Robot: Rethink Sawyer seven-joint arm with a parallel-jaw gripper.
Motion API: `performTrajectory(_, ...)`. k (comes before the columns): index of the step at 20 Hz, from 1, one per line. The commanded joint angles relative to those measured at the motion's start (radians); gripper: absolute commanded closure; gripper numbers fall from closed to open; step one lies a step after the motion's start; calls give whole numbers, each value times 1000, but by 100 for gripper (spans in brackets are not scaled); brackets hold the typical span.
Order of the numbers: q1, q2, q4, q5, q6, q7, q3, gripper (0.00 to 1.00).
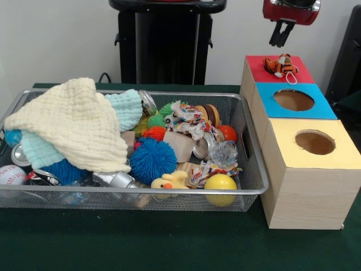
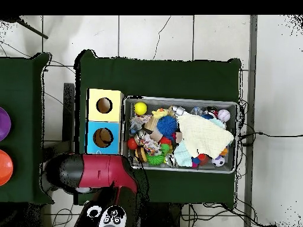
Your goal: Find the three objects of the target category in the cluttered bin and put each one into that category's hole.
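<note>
The wire mesh bin [image 1: 248, 189] is crowded: a large cream cloth [image 1: 70, 121] drapes over its left half, with a pale blue cloth [image 1: 125, 107] tucked behind it, and loose toys fill the rest. Among them are a spiky blue ball [image 1: 153, 160], a yellow ball [image 1: 220, 184], a yellow duck toy [image 1: 171, 181], an orange ball [image 1: 228, 132] and a baseball [image 1: 11, 175] at the left end.

Beside the bin stands the row of wooden boxes: a yellow-topped box [image 1: 311, 175] and a blue-topped box [image 1: 293, 100], each with an open round hole, and a red-topped box [image 1: 279, 70] furthest back. On that red top lies a small tiger plush [image 1: 280, 65], apparently over the hole (which cannot be seen from the front) and not dropped through.

The gripper [image 1: 280, 35] hangs above and apart from the plush, grasping nothing, its two black fingers close together.

As a judgement, one item is at the red box but not clearly inside; how many have gone in cannot be told, and searching under the cloths likely remains.

No brand, label or writing is readable anywhere.
</note>
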Motion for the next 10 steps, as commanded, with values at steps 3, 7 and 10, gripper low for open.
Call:
performTrajectory(3, -36, 7, 16, 13, -23, 162, 42, 100)
performTrajectory(7, -38, 1, 51, 58, -53, 191, 53, 100)
performTrajectory(10, -38, -1, 70, 77, -77, 196, 58, 100)
